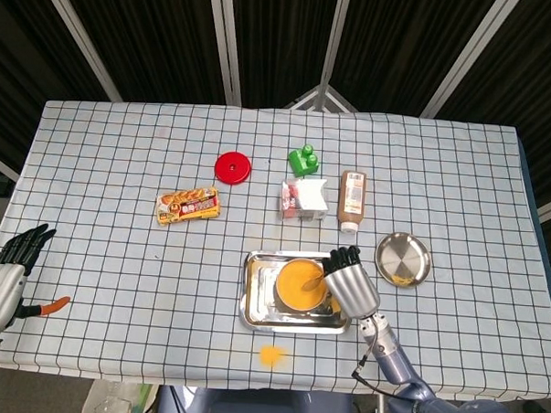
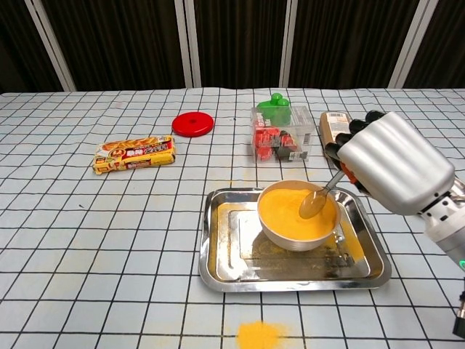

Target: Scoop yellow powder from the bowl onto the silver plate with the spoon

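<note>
At the far left of the head view our left hand (image 1: 5,272) rests off the table's edge with its dark fingers spread, holding nothing, and takes no part here. Moving right we pass a glossy snack packet (image 2: 135,155), a flat red lid (image 2: 192,124), and a clear box of red items (image 2: 282,142) under a green block (image 2: 274,107).

Nearer us sits a shallow steel tray (image 2: 220,258), mirror-bright and dusted with powder. In it stands the round bowl (image 2: 298,234), heaped with fine, matte yellow powder (image 2: 283,211). The spoon (image 2: 317,201) hangs tilted just over that powder, its bowl coated orange. Our right hand (image 2: 392,171) has its fingers clamped around the handle.

Behind the hand lies a brown bottle (image 1: 352,199), and right of the tray lies the silver plate (image 1: 402,259), round and polished, with a little yellow at its near rim.

We judge the carry the risky part: the powder is loose and the spoon tilted, so a jolt or further tip could shed it between bowl and plate. A yellow spill (image 2: 259,335) already marks the checked cloth (image 2: 73,240).
</note>
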### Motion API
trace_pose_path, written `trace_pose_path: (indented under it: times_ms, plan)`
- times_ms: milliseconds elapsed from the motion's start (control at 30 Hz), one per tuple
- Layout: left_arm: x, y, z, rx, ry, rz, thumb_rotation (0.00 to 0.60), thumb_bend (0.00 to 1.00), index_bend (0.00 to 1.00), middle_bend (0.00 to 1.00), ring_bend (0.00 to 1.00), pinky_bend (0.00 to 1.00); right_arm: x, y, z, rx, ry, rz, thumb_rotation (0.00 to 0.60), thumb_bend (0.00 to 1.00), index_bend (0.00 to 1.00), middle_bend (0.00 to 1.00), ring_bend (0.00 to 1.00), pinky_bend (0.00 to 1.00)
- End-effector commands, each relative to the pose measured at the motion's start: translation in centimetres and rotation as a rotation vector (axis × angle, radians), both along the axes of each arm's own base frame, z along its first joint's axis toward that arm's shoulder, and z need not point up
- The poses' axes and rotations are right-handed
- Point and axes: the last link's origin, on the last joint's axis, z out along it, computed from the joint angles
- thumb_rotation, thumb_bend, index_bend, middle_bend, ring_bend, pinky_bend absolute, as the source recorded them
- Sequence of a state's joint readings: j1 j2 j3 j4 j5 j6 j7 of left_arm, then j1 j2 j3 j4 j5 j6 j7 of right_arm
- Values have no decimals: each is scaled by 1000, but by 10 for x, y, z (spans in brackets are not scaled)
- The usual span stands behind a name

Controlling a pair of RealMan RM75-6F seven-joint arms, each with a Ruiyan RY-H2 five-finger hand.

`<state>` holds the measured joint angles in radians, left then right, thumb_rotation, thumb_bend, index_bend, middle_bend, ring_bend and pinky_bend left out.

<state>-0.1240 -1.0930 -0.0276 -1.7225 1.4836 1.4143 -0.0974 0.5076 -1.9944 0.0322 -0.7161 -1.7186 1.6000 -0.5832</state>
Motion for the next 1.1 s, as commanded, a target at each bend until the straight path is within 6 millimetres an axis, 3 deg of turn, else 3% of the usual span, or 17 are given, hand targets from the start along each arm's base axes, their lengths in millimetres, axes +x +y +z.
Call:
trace_pose_path:
  times_ms: [33,600,1100]
  plan:
    - [0,0,0,-1,0,1,600,0,0,0,0,0,1,-1,2,-3,-1,5,600,678,805,595,504,504]
    - [0,0,1,-1,-6,-5,600,0,0,0,0,0,-5,12,2,8,47,6,600,678,805,595,504,504]
    - [0,1,1,-3,-6,0,600,0,0,0,0,0,-3,0,-7,16,54,-12,600,677,806,595,504,504]
